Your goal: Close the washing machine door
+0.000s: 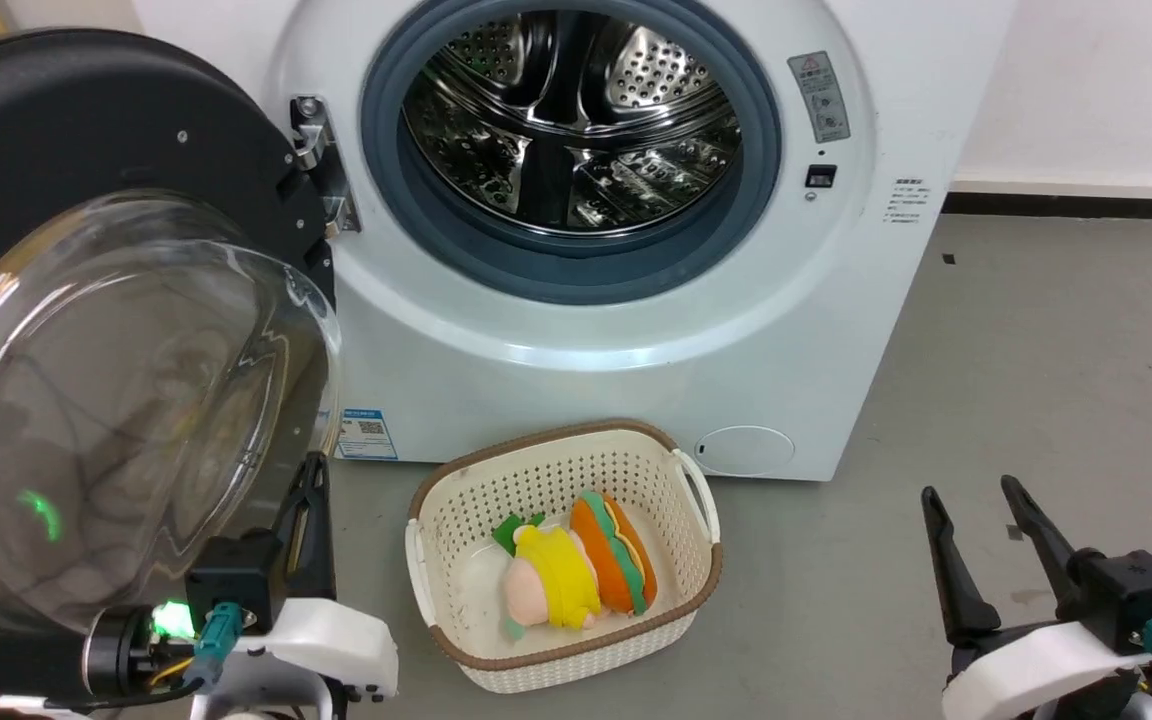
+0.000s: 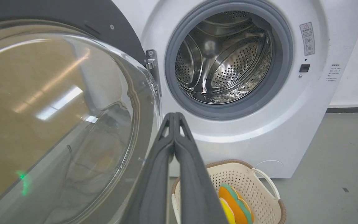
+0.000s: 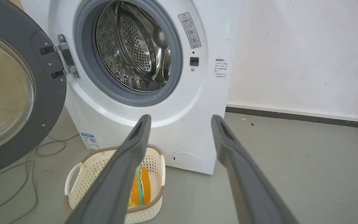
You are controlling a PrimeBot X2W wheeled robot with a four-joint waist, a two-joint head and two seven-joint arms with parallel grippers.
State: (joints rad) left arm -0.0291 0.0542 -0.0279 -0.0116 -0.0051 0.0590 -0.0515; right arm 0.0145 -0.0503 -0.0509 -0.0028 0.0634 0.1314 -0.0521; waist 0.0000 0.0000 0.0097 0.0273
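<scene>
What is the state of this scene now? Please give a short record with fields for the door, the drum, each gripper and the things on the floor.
door: washing machine door wide open, hinged at the left of the washing machine in the head view
drum: steel drum, no laundry visible inside
left gripper: left gripper shut, beside the door's glass window; contact cannot be told
right gripper: right gripper open, holding nothing, apart from the washer
floor: basket before the washer, plush toys inside
task: door not yet closed

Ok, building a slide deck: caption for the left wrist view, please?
Shut left gripper beside the open washing machine door, facing the steel drum, basket below.
</scene>
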